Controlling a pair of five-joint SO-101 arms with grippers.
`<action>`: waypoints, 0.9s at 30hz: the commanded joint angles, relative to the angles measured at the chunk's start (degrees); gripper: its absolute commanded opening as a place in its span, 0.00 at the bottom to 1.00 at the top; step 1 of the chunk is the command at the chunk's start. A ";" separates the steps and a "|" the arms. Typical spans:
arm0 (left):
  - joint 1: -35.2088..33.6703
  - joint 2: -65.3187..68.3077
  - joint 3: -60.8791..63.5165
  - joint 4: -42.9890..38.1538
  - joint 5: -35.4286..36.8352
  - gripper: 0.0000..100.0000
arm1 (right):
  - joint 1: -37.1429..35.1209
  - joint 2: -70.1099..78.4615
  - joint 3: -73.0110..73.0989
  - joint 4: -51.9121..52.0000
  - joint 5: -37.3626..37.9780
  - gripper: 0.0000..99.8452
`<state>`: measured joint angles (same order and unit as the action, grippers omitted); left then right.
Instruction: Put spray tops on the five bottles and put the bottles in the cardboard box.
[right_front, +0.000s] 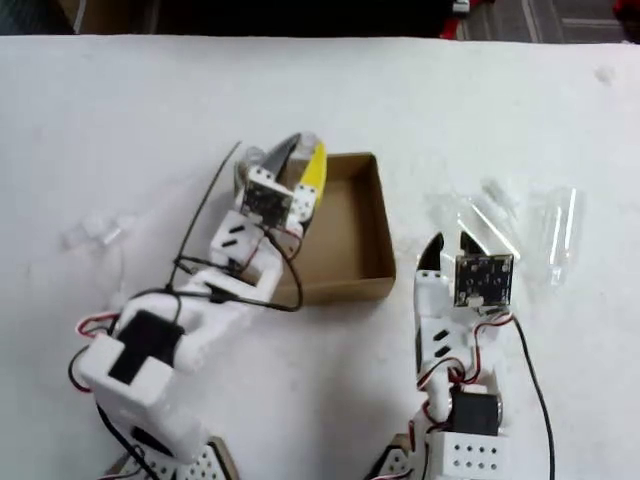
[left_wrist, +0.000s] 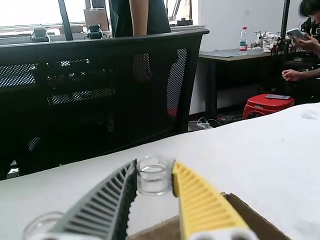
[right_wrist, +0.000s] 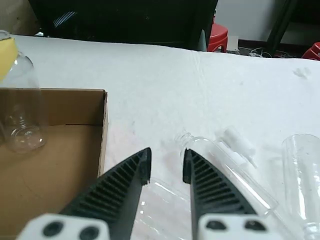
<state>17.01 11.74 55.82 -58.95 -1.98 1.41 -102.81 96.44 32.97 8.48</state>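
Observation:
My left gripper (right_front: 293, 152), with one grey and one yellow finger, is shut on the neck of a clear bottle (left_wrist: 154, 175) whose mouth is open. The bottle (right_wrist: 20, 105) hangs over the middle of the far side of the cardboard box (right_front: 350, 250). To the right of the box, my right gripper (right_wrist: 165, 162) stands open with nothing between its black fingers. Just beyond its tips a clear bottle (right_wrist: 225, 170) lies on the table with a white spray top (right_wrist: 237, 145) beside it. Another clear bottle (right_front: 562, 235) lies farther right.
A small clear item (right_front: 95, 232) lies on the white table left of the left arm. Another clear piece (left_wrist: 42, 225) shows beside the grey finger. A black mesh chair (left_wrist: 100, 90) stands behind the table's far edge.

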 joint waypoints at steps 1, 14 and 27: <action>-0.66 1.01 -5.10 -1.32 -0.18 0.02 | 0.31 -0.31 0.44 -1.36 0.79 0.10; -1.54 3.21 -5.45 -1.32 0.00 0.02 | 0.31 -0.31 0.44 -1.36 0.79 0.10; -1.54 -0.92 -4.75 4.75 5.19 0.23 | 0.31 -0.31 0.44 -1.45 0.79 0.10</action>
<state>16.48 15.52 52.22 -56.57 1.36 1.41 -102.81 96.44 32.97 8.48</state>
